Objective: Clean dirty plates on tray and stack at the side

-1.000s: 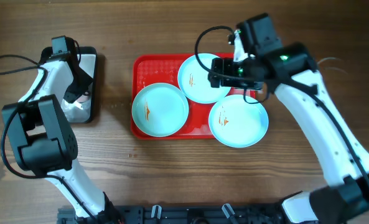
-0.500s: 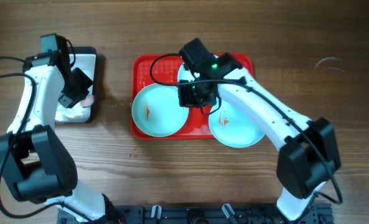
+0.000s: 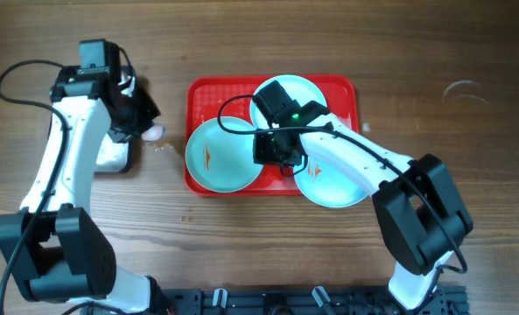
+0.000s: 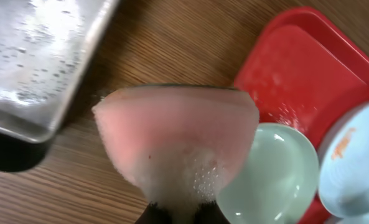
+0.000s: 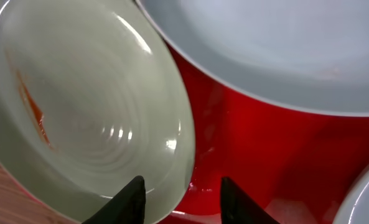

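Three pale turquoise plates sit on the red tray (image 3: 202,96): a left plate (image 3: 220,156) with an orange smear, a top plate (image 3: 287,91), and a right plate (image 3: 336,182). My right gripper (image 3: 272,147) hangs low over the left plate's right rim. In the right wrist view, that gripper (image 5: 184,200) is open and straddles the rim of the left plate (image 5: 91,106). One finger is over the plate, the other over the tray (image 5: 265,143). My left gripper (image 3: 141,121) is shut on a foamy pink sponge (image 4: 178,137), held above the wood between tin and tray.
A black-rimmed metal tin (image 3: 119,154), wet inside (image 4: 35,56), lies left of the tray, partly under my left arm. The top plate (image 5: 265,43) overhangs the gap beside my right fingers. Bare wooden table lies right of the tray.
My right arm swung left from beside the top plate to the left plate's right rim. My left arm carried the sponge rightward from over the tin toward the tray.
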